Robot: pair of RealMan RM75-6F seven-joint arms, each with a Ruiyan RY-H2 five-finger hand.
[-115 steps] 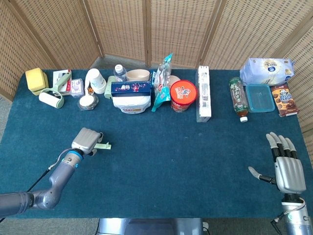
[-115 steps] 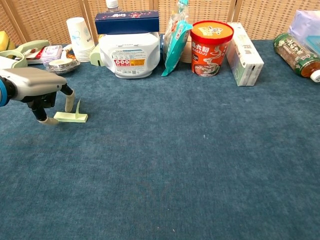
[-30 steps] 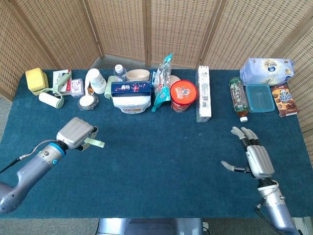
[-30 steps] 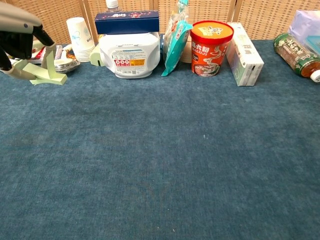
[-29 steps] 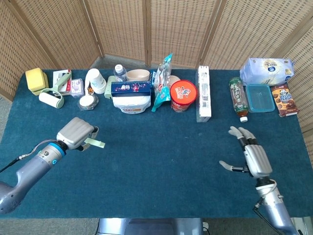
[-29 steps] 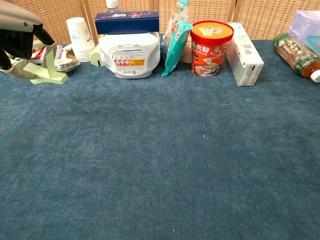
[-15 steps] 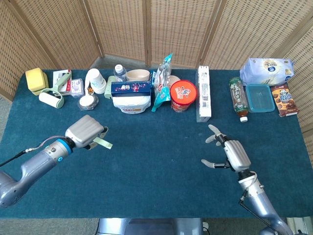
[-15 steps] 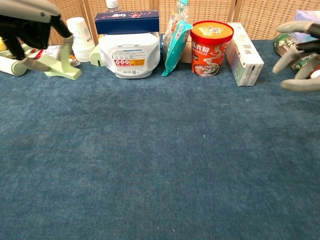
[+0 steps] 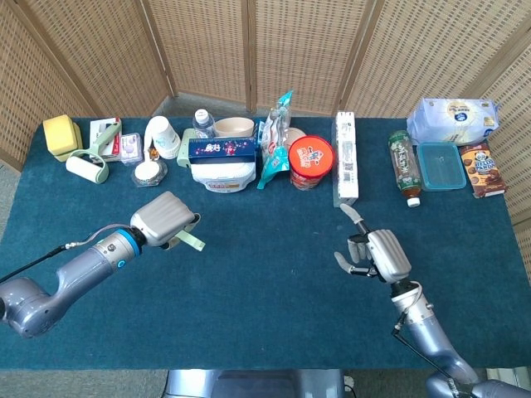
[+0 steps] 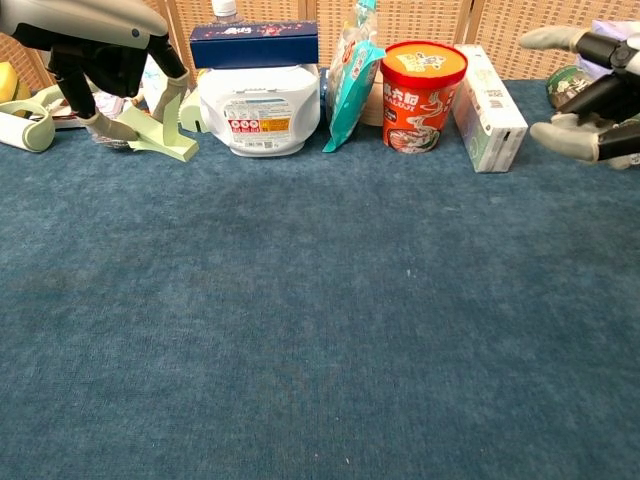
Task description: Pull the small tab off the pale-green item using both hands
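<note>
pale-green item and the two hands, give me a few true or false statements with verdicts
1. The left hand holds the pale-green item above the blue cloth. True.
2. The right hand is touching the pale-green item. False: it is well apart from it, on the other side of the table and holding nothing.
3. The red instant-noodle cup stands between the teal snack bag and the long white box. True.
4. The pale-green item lies flat on the cloth. False: the chest view shows it raised in the left hand's grip.
5. The green bottle stands upright. False: it lies on its side beside the blue-lidded container.
</note>
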